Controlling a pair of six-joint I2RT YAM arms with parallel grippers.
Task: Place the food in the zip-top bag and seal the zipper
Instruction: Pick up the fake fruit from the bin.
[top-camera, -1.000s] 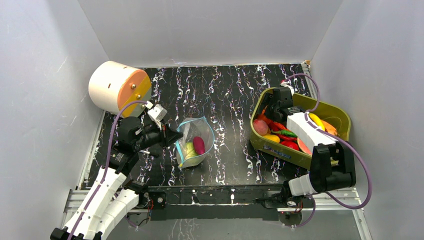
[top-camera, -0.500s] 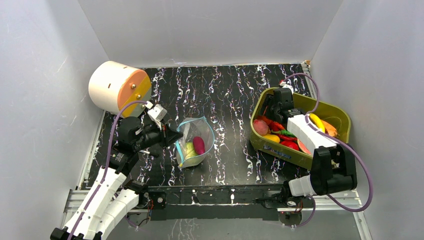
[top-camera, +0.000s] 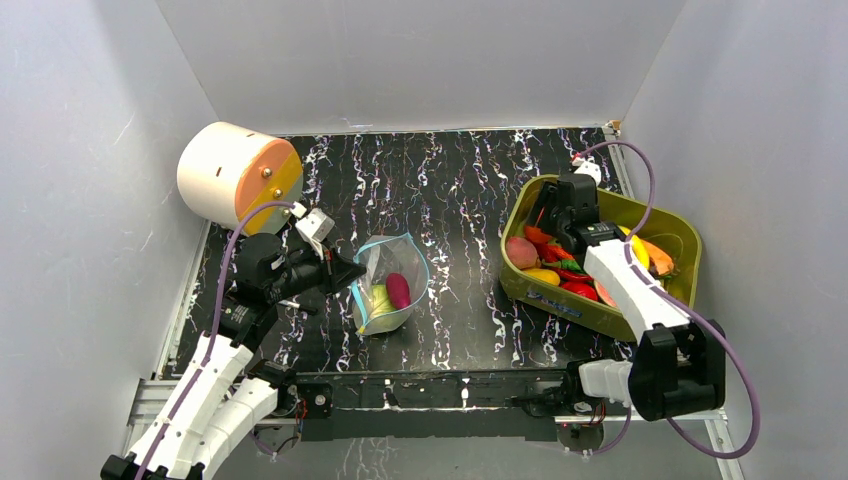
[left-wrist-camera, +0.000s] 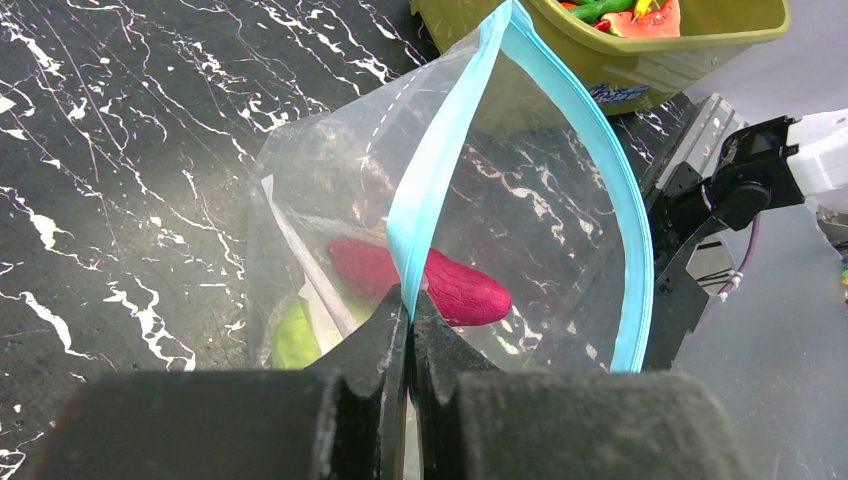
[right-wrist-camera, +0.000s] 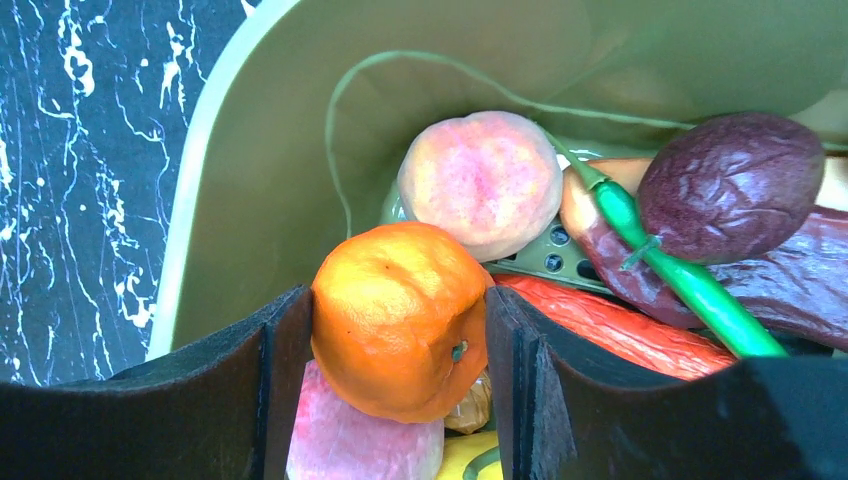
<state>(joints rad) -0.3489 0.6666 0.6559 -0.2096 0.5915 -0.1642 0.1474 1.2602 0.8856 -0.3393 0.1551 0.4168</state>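
Pinching the zipper (left-wrist-camera: 445, 160), your left claw (left-wrist-camera: 410, 303) holds the bag (left-wrist-camera: 325, 190), sweet potato (left-wrist-camera: 465, 293) and cabbage (left-wrist-camera: 292, 336) inside; your right claw (right-wrist-camera: 398, 308) grips an orange (right-wrist-camera: 392, 335) in the bin (right-wrist-camera: 255, 150).

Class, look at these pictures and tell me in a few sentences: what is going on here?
Two robot arms are bagging toy food. The left claw pinches the zipper of the bag, holding its mouth open; a sweet potato and a green piece lie inside. The right claw is shut on an orange in the bin, where a peach and other pieces wait. The bag is not yet sealed.
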